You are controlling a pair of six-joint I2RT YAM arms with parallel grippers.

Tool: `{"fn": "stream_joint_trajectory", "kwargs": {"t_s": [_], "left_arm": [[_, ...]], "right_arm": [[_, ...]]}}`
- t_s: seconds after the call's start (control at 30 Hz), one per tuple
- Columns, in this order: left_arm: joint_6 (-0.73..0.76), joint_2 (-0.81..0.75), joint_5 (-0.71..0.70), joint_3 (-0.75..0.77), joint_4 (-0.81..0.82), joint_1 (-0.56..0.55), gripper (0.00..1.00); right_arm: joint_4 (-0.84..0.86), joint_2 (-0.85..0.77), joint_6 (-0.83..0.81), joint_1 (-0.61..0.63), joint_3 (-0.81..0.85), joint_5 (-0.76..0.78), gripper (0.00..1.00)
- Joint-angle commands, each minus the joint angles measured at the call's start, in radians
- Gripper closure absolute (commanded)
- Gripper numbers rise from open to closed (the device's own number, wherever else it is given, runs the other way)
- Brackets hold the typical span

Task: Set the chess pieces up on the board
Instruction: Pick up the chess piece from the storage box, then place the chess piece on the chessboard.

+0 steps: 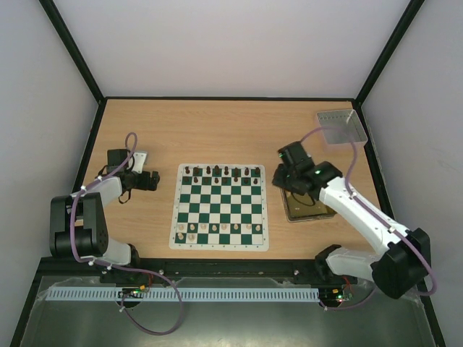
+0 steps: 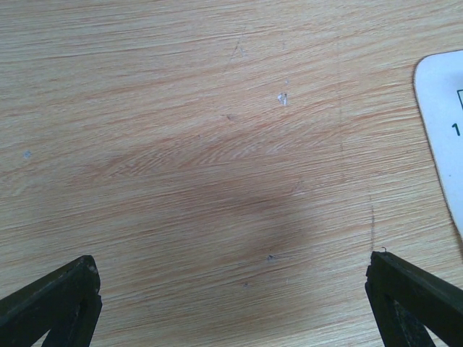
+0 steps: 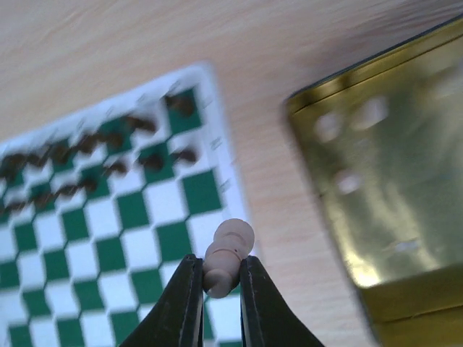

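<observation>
Though the right wrist view is blurred, the right gripper is plainly clamped on a cream chess piece, its base hidden between the fingers, held above the board at the edge nearest the gold tin; the dark pieces on the far rows are mere smears; the left gripper gapes wide over the table, its tips both in view, only a board corner showing.

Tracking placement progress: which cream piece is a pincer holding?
The round-headed cream piece clamped in the right pincer; the other cream pieces stand on the board or lie in the gold tin.
</observation>
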Motion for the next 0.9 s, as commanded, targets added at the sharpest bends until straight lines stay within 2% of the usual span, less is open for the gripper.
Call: {"fn": "stream_joint_trajectory", "kwargs": {"t_s": [0.0, 0.17, 0.33, 0.6, 0.87], "left_arm": [[0.009, 0.011, 0.009, 0.015, -0.004, -0.003, 0.01], [0.005, 0.007, 0.005, 0.013, -0.001, -0.003, 0.01], [0.004, 0.004, 0.004, 0.012, 0.0, -0.003, 0.0], [0.001, -0.013, -0.001, 0.003, 0.008, 0.002, 0.01], [0.001, -0.03, 0.001, -0.005, 0.012, 0.011, 0.0]], "right_arm": [[-0.101, 0.0, 0.109, 0.232, 0.058, 0.049, 0.91], [-0.093, 0.16, 0.228, 0.562, 0.132, 0.13, 0.91], [-0.06, 0.367, 0.262, 0.757, 0.268, 0.12, 0.92], [-0.06, 0.611, 0.246, 0.902, 0.459, 0.067, 0.92], [-0.057, 0.682, 0.233, 0.912, 0.486, 0.044, 0.92]]}}
